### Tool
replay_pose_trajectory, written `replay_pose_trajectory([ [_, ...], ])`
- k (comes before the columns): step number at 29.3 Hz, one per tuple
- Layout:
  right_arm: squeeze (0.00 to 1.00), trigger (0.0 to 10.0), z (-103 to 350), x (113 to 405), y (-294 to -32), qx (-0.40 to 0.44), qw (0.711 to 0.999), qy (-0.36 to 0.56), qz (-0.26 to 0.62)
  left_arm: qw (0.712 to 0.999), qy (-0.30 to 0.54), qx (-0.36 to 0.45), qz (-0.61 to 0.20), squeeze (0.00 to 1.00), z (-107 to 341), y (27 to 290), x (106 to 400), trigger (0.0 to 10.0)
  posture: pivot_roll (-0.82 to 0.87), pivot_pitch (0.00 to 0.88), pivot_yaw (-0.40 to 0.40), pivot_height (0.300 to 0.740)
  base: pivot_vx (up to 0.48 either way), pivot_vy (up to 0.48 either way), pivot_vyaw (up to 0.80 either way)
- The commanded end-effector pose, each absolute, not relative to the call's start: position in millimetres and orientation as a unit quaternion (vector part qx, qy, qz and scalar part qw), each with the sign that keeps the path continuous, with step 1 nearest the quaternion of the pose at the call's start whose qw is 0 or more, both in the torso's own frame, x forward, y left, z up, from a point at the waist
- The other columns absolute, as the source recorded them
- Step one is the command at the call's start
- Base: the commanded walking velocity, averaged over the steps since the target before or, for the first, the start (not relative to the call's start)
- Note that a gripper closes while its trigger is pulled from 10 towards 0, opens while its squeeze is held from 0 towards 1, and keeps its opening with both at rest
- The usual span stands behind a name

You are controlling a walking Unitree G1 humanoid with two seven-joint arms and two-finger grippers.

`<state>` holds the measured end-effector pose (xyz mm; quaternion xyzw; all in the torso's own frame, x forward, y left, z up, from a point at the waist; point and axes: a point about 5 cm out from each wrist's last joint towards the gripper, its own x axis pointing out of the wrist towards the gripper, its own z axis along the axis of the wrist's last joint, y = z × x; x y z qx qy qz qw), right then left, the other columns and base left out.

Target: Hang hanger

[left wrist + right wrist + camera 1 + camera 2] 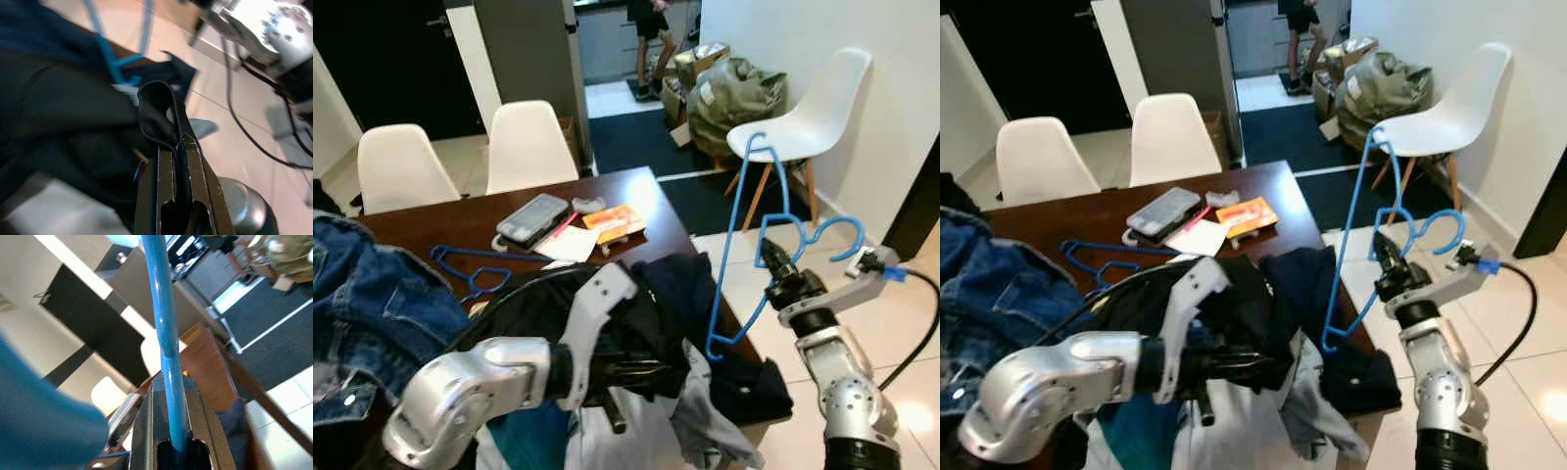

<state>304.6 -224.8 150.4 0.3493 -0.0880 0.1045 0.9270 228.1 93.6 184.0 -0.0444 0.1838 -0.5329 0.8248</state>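
Two blue hangers are in view. One blue plastic hanger (744, 245) is held up in the air off the right end of the table, tilted so its long bar runs steeply from beside the white chair's seat down toward the heap of clothes. The right gripper (771, 257) has its two black fingers clamped on the hanger's bar, which the right wrist view shows running straight between them. The second blue hanger (470, 269) lies flat on the dark wooden table (636, 191), near the denim jacket.

The left gripper (168, 142) sits low over the clothes pile (705, 382) at the near table edge, its fingers pressed together on a fold of black fabric (156, 115). A blue denim jacket covers the table's left side. A grey case (530, 217), white paper (568, 245) and an orange packet (615, 221) lie mid-table.

Beyond the table's right edge, open pale tiled floor (901, 323) runs to a white chair (808, 122) by the wall, with a green bag (734, 93) behind it. Two more white chairs (524, 147) stand along the far table edge. A person's legs (651, 39) are visible in the far doorway.
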Motion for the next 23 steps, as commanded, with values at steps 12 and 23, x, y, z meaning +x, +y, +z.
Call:
replay_pose_trajectory([
  [12, 0.0, 10.0, 145.2, 309.8, -219.0, 0.376, 0.916, -0.066, 0.125, 0.854, 0.249, -0.049, -0.454, 0.0, 187.5, 146.7, 186.1, 0.0, 0.01, 0.0, 0.029, 0.74, 0.0, 0.0, 0.0],
  [23, 0.0, 10.0, 146.9, 310.9, -217.7, 0.382, 0.913, -0.068, 0.125, 0.876, 0.303, -0.079, -0.366, 0.0, 153.8, 124.8, 204.5, 0.0, 0.01, 0.0, 0.039, 0.74, 0.0, 0.0, 0.0],
])
